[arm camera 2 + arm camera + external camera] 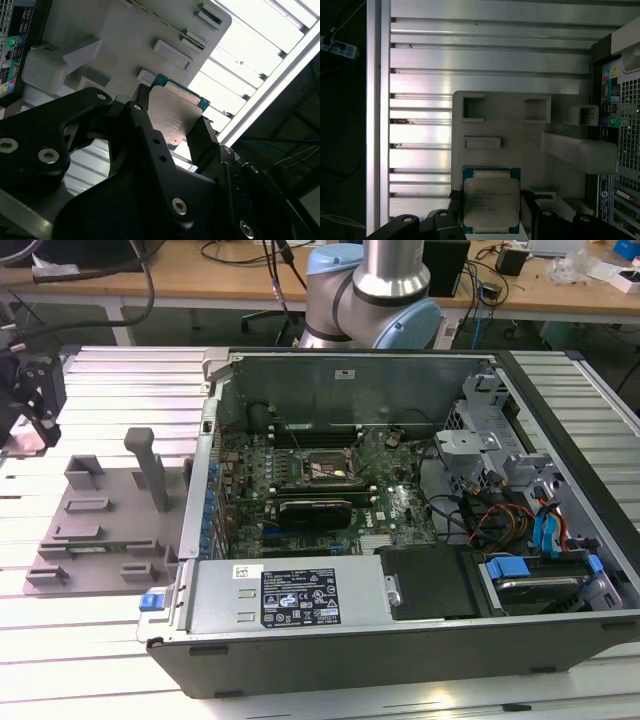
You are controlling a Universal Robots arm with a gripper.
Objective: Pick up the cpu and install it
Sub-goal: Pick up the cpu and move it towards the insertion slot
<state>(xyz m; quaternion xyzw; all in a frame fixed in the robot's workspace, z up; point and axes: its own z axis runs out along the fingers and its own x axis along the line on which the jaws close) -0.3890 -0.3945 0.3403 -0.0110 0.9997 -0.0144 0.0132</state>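
Gripping the cpu [174, 115] by two opposite edges, my pincer [40, 415] hangs at the exterior view's far left, above the slatted metal table [110, 370] and just left of the grey tray [105, 515]. In both wrist views my black fingers [528, 212] press on either side of the chip, whose silvery top plate faces the cameras with a green border around it; the tray lies beyond it. To the exterior view's right of the tray stands the open computer case [300, 650], its near wall toward the camera. Inside lies the green motherboard [400, 510], with the black socket frame [320, 468] near its middle. Further right sit bundled cables [495, 520] and blue-tabbed drive bays [520, 575]. My arm's base [375, 285] rises beyond the case's far wall
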